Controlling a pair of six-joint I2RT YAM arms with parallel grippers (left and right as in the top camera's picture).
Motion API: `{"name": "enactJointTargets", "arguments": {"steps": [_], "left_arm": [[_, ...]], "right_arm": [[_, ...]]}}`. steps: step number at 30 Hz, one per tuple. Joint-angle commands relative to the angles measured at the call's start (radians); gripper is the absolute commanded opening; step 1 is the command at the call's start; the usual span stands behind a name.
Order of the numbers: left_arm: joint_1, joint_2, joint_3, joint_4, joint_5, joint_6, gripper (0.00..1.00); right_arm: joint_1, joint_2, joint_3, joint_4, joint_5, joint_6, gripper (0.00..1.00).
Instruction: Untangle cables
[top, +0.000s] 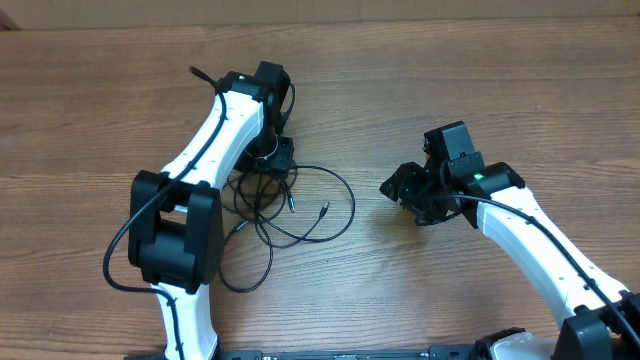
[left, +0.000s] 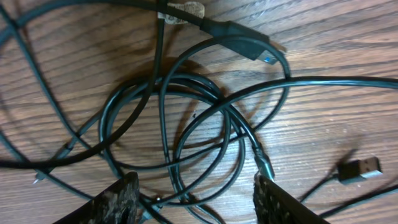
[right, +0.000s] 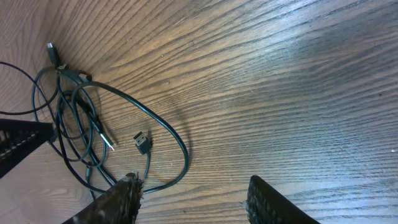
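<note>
The cables (top: 290, 200) lie as a tangle of thin black loops on the wooden table, with a small plug tip (top: 324, 210) free at the right. My left gripper (top: 272, 160) is open and low over the tangle's far side. In the left wrist view its fingers (left: 196, 196) straddle several crossing loops (left: 186, 118), with a USB plug with a blue tip (left: 249, 46) and a loose plug (left: 360, 168) nearby. My right gripper (top: 400, 185) is open and empty, to the right of the cables. Its wrist view (right: 193, 196) shows the loops (right: 93, 137) and a plug (right: 142, 141) at left.
The wooden table (top: 480, 80) spreads all around. The left arm's thick black wire (top: 125, 240) arcs beside its white links. The right arm (top: 530, 230) reaches in from the lower right.
</note>
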Motion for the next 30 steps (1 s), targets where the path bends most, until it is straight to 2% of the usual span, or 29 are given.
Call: {"name": "enactJointTargets", "arguments": {"steps": [1,14,17,20,22,24,30], "left_arm": [[0.005,0.064,-0.011,0.003,-0.024,-0.011,0.59],[0.015,0.204,-0.011,0.045,-0.080,-0.012,0.55],[0.018,0.223,-0.011,0.054,-0.075,-0.014,0.43],[0.018,0.227,-0.011,0.058,-0.043,-0.014,0.19],[0.018,0.227,-0.010,0.062,-0.019,-0.013,0.08],[0.018,0.227,-0.010,0.064,-0.008,-0.014,0.05],[0.018,0.194,0.013,0.066,0.015,-0.014,0.04]], "right_arm": [[-0.005,0.006,-0.005,0.003,-0.002,-0.009,0.53],[-0.005,0.006,-0.005,-0.006,-0.001,-0.028,0.53],[-0.005,0.006,-0.005,-0.006,-0.001,-0.028,0.53],[-0.005,0.006,-0.005,-0.006,-0.001,-0.028,0.53],[-0.005,0.006,-0.005,-0.006,-0.001,-0.028,0.53],[-0.005,0.006,-0.005,-0.006,-0.001,-0.028,0.53],[-0.005,0.006,-0.005,-0.008,-0.001,-0.028,0.53]]}}
